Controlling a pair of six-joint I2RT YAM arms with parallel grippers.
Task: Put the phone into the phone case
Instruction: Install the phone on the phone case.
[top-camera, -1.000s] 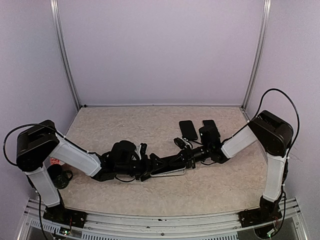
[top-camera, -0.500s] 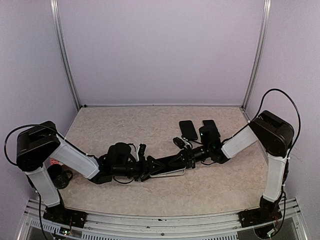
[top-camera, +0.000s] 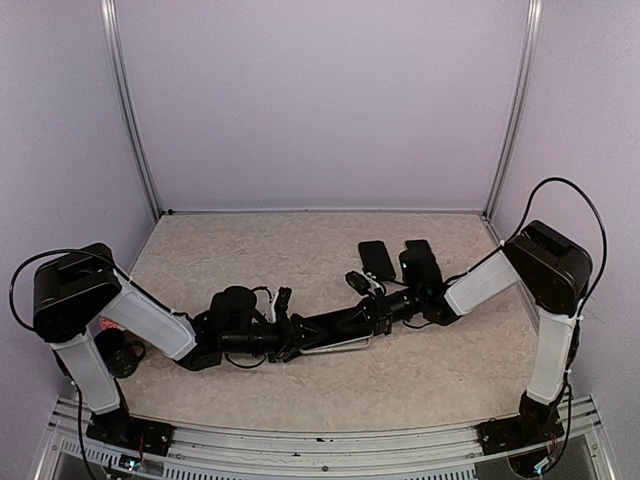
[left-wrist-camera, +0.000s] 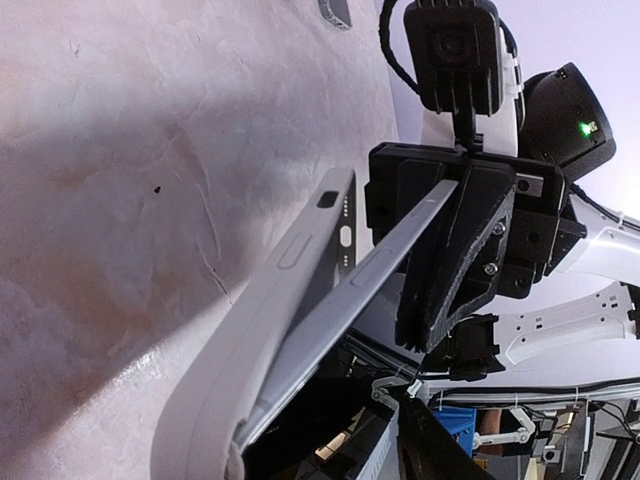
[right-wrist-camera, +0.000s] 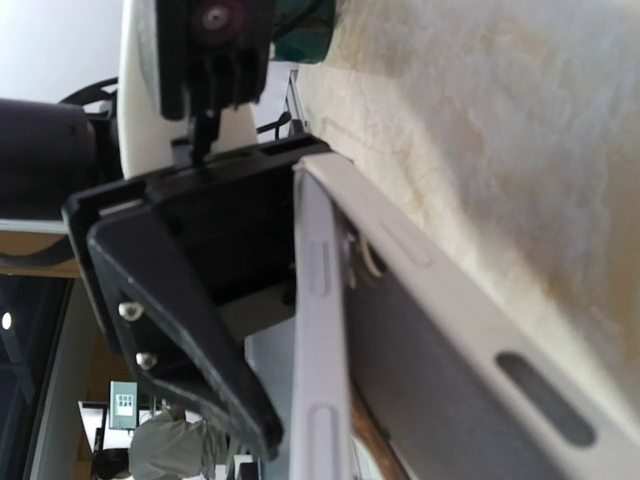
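Observation:
The pale grey phone case (left-wrist-camera: 262, 310) is held up off the table. The silver phone (left-wrist-camera: 392, 252) slants over it, its near end down in the case and its far end lifted. My right gripper (left-wrist-camera: 452, 235) is shut on that raised end. My left gripper (top-camera: 292, 338) is at the near end of case and phone, its jaws apart. In the right wrist view one black left finger (right-wrist-camera: 175, 300) stands off to the side of the phone (right-wrist-camera: 318, 300), with a gap between them. The case (right-wrist-camera: 470, 330) lies on the phone's other side.
Two dark flat devices (top-camera: 377, 258) (top-camera: 418, 247) lie on the table behind the right arm. A dark round object (top-camera: 120, 352) sits by the left arm's base. Purple walls and metal posts enclose the back and sides.
My left gripper's jaws have narrowed around the near end of case and phone, and the left wrist has shifted slightly left. The right gripper keeps its hold.

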